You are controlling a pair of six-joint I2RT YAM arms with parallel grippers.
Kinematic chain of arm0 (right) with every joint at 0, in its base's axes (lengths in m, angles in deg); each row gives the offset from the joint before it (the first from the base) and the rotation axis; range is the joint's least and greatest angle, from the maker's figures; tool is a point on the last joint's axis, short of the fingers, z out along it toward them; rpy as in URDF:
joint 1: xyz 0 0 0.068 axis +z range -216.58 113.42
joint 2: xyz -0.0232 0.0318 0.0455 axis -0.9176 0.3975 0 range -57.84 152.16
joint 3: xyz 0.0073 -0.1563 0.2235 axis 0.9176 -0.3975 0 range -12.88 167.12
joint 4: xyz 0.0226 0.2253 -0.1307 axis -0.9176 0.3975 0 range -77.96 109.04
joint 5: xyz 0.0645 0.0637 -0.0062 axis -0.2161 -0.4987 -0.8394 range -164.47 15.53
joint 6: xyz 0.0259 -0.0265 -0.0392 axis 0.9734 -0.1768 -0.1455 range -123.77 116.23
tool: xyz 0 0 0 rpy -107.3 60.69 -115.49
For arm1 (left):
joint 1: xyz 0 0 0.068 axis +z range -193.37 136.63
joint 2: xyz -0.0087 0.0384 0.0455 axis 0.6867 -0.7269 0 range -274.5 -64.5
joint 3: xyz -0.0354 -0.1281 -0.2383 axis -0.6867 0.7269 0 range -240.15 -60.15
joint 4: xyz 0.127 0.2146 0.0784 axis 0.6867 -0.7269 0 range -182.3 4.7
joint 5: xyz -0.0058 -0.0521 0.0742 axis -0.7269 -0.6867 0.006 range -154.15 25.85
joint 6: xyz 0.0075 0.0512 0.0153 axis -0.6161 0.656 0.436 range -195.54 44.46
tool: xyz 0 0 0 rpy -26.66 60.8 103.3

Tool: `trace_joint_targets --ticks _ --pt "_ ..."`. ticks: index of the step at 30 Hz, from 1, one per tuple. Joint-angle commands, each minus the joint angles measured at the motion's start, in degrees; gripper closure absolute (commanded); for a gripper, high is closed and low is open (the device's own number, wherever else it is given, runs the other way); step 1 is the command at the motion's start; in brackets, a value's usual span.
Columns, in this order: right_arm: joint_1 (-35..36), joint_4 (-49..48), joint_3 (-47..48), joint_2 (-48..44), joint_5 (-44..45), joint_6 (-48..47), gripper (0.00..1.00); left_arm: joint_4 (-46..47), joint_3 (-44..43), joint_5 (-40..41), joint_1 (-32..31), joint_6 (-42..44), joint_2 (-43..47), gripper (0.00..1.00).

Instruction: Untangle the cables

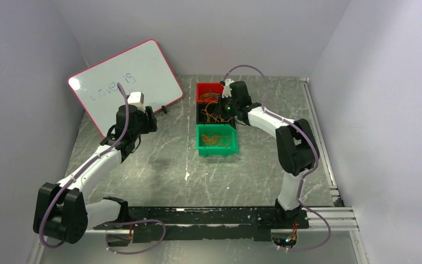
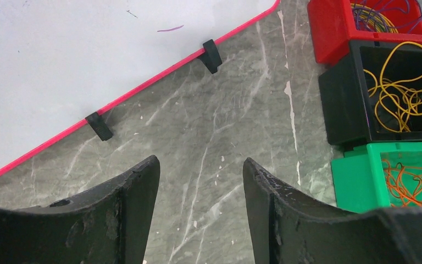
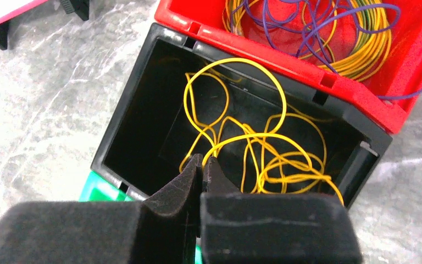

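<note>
Thin yellow wire loops (image 3: 253, 148) lie tangled in the black bin (image 3: 137, 115), the middle of three bins in a row. My right gripper (image 3: 203, 160) hangs over this bin with its jaws pressed together, and a yellow strand comes out between the tips. In the top view the right gripper (image 1: 220, 112) is over the black bin (image 1: 202, 114). Orange wires (image 1: 215, 139) lie in the green bin (image 1: 200, 144). Purple and yellow wires (image 3: 318, 33) fill the red bin (image 3: 417, 71). My left gripper (image 2: 200, 176) is open and empty above bare table, left of the bins (image 1: 150, 119).
A white board with a pink rim (image 1: 126, 82) leans at the back left on black feet (image 2: 211, 55). The grey marble table (image 1: 159, 159) has walls on three sides. A metal rail (image 1: 318, 137) runs along the right edge.
</note>
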Motion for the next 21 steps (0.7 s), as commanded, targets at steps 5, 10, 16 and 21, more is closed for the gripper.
trace_joint_targets --ticks 5,10,16,21 --pt "1.2 4.8 7.1 7.6 -0.3 -2.9 0.98 0.1 -2.6 -1.6 0.6 0.2 0.6 0.38" --pt "2.1 5.7 8.5 10.8 0.2 -4.0 0.91 0.1 -2.5 -1.7 0.6 -0.3 0.6 0.37" --pt "2.2 8.4 11.2 12.7 -0.1 -5.1 0.84 -0.3 -2.8 -2.2 0.6 -0.2 1.1 0.37" --pt "2.3 7.7 10.2 9.2 0.4 -4.8 0.73 -1.8 -3.6 -2.2 0.6 0.6 2.6 0.36"
